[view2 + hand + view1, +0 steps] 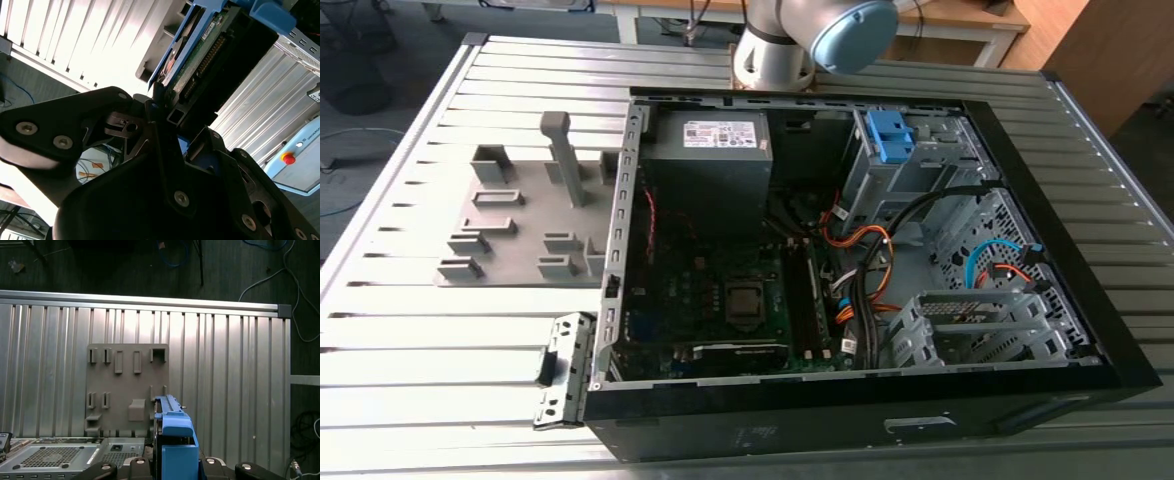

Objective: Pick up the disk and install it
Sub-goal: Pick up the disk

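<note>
— Where was the disk?
— In my gripper, which was clenched on its blue-framed edges. It stood on edge above the table, with the grey plate beyond it and the case close beside.
— How did you reckon it would handle?
— Stiff and rather heavy, I judged, with slick metal faces. Its bare circuit board looked fragile, so the plastic frame seemed the right hold.

A ribbed metal table is seen, with bright glare reflected along its ribs. Beyond its edge a dark floor is crossed by loose cables, and a wooden cabinet is placed at the exterior view's right.
</note>
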`<state>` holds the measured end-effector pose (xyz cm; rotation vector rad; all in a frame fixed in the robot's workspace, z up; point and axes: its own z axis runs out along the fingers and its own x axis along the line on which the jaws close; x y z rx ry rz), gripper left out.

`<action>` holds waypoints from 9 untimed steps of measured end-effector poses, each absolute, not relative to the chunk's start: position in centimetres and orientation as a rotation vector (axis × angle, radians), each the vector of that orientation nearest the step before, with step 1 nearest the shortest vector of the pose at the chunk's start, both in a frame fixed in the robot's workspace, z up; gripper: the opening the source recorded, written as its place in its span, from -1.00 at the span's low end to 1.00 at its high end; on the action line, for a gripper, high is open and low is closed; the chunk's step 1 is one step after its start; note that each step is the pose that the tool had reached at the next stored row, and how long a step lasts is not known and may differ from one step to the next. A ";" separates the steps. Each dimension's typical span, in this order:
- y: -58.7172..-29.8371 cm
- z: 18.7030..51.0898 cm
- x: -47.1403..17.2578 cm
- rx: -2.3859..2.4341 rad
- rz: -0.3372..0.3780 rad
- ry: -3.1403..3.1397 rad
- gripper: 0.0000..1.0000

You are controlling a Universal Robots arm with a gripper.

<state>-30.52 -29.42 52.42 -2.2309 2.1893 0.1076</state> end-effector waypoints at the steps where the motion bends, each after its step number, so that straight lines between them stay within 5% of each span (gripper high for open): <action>1: -29.4 52.4 -30.3 -2.231 0.108 2.189 -0.27; 9: -29.4 52.4 -29.5 -2.231 0.108 2.189 -0.27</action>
